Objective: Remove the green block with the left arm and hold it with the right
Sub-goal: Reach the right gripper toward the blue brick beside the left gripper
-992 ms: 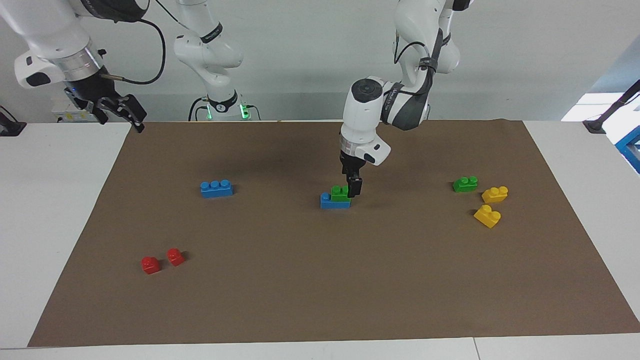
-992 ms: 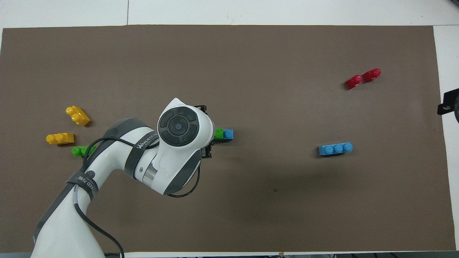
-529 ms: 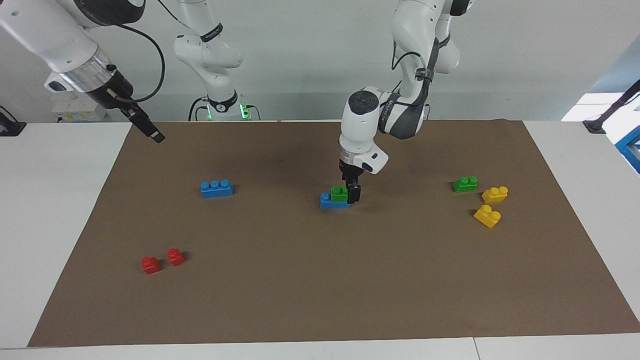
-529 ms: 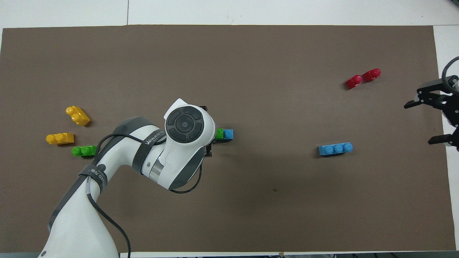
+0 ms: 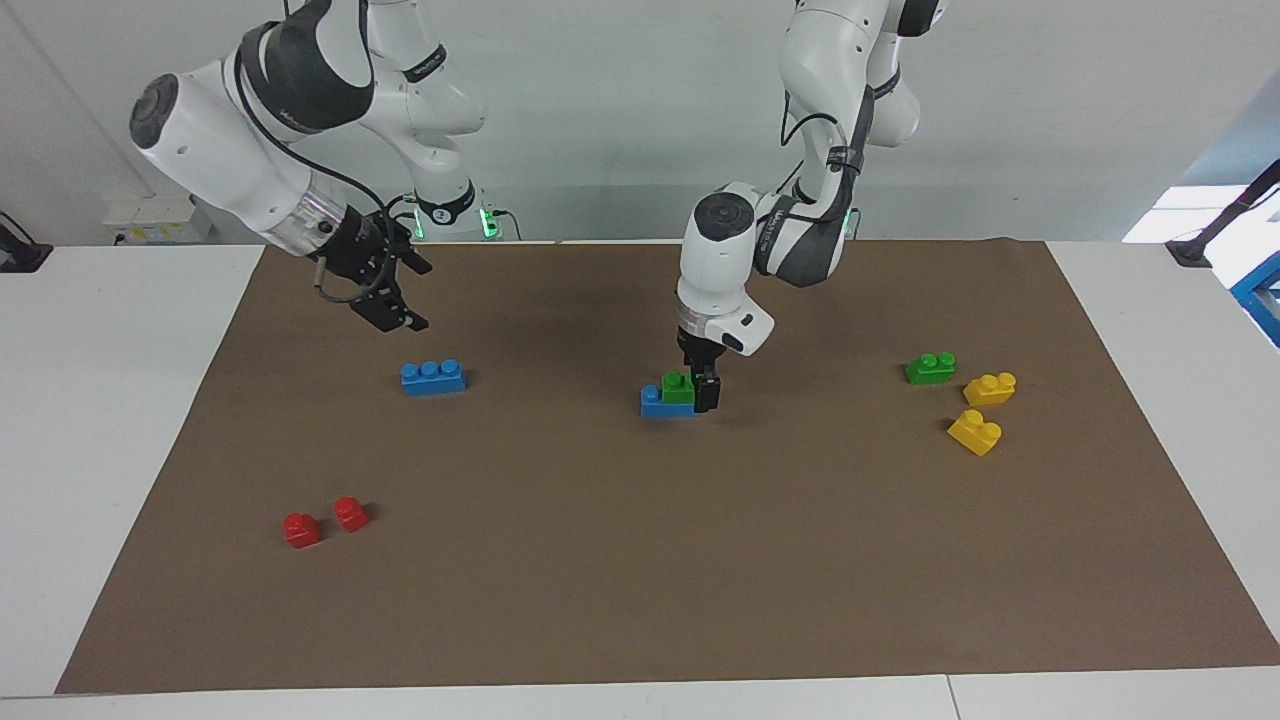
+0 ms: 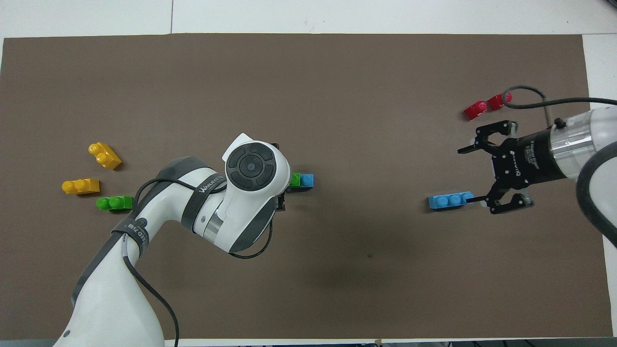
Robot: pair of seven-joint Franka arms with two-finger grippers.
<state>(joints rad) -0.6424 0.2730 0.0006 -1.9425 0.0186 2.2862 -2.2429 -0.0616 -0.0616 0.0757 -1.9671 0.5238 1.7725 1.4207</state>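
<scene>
Here, the right tool point(image 5: 397, 285) hangs wide open and empty over the mat near a lone blue brick point(image 5: 433, 377). At mid-tabletop the green block point(image 5: 679, 387) sits on another blue brick point(image 5: 658, 403), the left tool point(image 5: 700, 392) spread around it, not visibly gripping.

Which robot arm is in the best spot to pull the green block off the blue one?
The left. Its left gripper is open and down around the green block on the blue brick. The right gripper, also open, hangs up in the air near the other blue brick.
</scene>
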